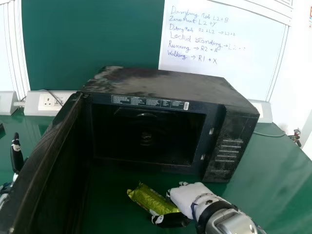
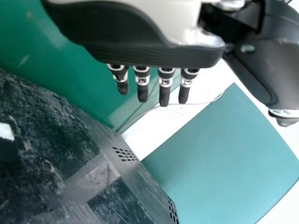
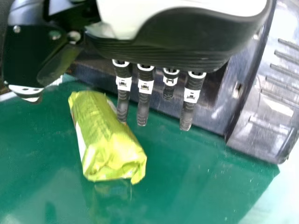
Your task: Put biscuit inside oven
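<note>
Biscuit packet point(image 3: 107, 135): crinkled yellow-green plastic wrap, lying on its side on the glossy green table point(image 3: 187, 186), below the right fingers and towards the thumb, a spot that seems to suit a pinch.
Right hand point(image 1: 187, 195): white and black, fingers nearly straight and hanging open, closed round nothing; whether a fingertip touches the wrap, I cannot tell.
Black box-shaped microwave oven point(image 1: 229, 131): just beyond the right fingers, chamber point(image 1: 146, 141) facing them, so the carry should be short.
Dark hinged door point(image 1: 48, 161): swung wide to the left of the right fingers, leaving the mouth free.
Left hand point(image 2: 140, 51): outside the door, fingers straight, holding nothing.
Next: likely curl round the wrap, then lift it over the sill.
</note>
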You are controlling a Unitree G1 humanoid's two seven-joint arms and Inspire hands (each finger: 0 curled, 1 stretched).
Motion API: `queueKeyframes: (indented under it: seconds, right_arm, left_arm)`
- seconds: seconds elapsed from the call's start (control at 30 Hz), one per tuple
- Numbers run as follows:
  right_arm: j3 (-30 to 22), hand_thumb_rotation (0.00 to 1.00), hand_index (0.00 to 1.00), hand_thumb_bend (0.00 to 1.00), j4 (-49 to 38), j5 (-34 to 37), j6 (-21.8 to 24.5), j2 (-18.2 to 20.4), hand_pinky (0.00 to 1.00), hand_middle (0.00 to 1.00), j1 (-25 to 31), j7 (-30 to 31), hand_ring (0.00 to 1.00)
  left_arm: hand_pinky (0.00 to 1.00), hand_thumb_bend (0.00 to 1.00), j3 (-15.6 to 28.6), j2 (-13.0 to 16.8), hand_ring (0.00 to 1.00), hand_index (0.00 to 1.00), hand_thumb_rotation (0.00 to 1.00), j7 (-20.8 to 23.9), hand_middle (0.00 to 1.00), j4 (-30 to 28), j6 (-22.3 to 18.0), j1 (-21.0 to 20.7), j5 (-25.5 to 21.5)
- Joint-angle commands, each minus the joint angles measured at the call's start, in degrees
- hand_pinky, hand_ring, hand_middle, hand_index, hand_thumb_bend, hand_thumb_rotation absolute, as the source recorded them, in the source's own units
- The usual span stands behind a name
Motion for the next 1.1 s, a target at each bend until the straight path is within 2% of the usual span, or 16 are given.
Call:
queueKeyframes:
  seconds: [0.0, 0.13, 0.27, 0.37, 0.57, 0.7, 0.8, 0.93, 1.07]
  right_arm:
    - [-1.4, 0.25, 0.78, 0.88, 0.6, 0.0, -1.3, 0.7, 0.71, 0.79, 0.7, 0.1, 0.76]
    - [-2.6, 0.28, 0.78, 0.82, 0.9, -0.3, -3.2, 1.5, 0.7, 0.79, 1.4, -0.1, 0.75]
    - [-3.0, 0.25, 0.78, 0.89, 1.5, -1.4, -5.1, 2.2, 0.7, 0.78, 1.7, 0.5, 0.74]
    - [-2.5, 0.25, 0.81, 0.85, 2.2, -3.7, -6.2, 3.5, 0.74, 0.81, 2.2, 0.6, 0.78]
    - [-1.8, 0.28, 0.86, 0.87, 3.8, -8.5, -8.1, 6.7, 0.8, 0.86, 3.6, -0.4, 0.83]
    - [-1.8, 0.28, 0.88, 0.87, 4.7, -11.4, -8.7, 9.0, 0.82, 0.89, 4.8, -3.2, 0.86]
    - [-1.7, 0.26, 0.89, 0.85, 5.6, -13.1, -9.5, 10.2, 0.83, 0.9, 5.1, -5.1, 0.88]
    - [-1.5, 0.28, 0.91, 0.76, 7.6, -14.8, -9.8, 12.0, 0.85, 0.93, 4.9, -6.2, 0.9]
    - [-1.4, 0.32, 0.92, 0.76, 9.9, -15.2, -9.9, 13.3, 0.87, 0.93, 4.7, -7.6, 0.92]
  left_arm:
    - [0.68, 0.62, 0.0, 0.3, 0.75, 0.75, 0.0, -0.2, 0.77, -0.9, -0.1, 0.1, -0.6]
    - [0.69, 0.63, 0.1, 0.4, 0.75, 0.76, 0.0, -0.5, 0.79, -0.7, 0.0, 0.1, -0.9]
    - [0.67, 0.63, 0.1, 0.1, 0.74, 0.74, 0.0, 0.6, 0.78, -1.2, -0.1, 0.0, -0.7]
    - [0.67, 0.64, 0.1, 0.0, 0.74, 0.75, 0.0, 0.7, 0.78, -1.5, -0.1, 0.1, -1.0]
    - [0.67, 0.65, 0.2, -0.2, 0.75, 0.75, 0.0, 1.9, 0.78, -2.3, 0.0, 0.3, -1.2]
    - [0.67, 0.64, -0.1, 0.1, 0.74, 0.75, 0.0, 1.4, 0.77, -2.4, -0.1, 0.4, -0.9]
    - [0.68, 0.62, -0.1, 0.3, 0.75, 0.75, 0.0, 0.6, 0.78, -2.2, -0.2, 0.6, -0.9]
    - [0.68, 0.63, 0.1, 0.3, 0.75, 0.75, 0.0, 0.3, 0.79, -2.0, 0.0, 0.6, -1.4]
    - [0.67, 0.63, 0.2, 0.3, 0.74, 0.74, 0.0, 1.0, 0.78, -2.1, 0.1, 0.5, -1.7]
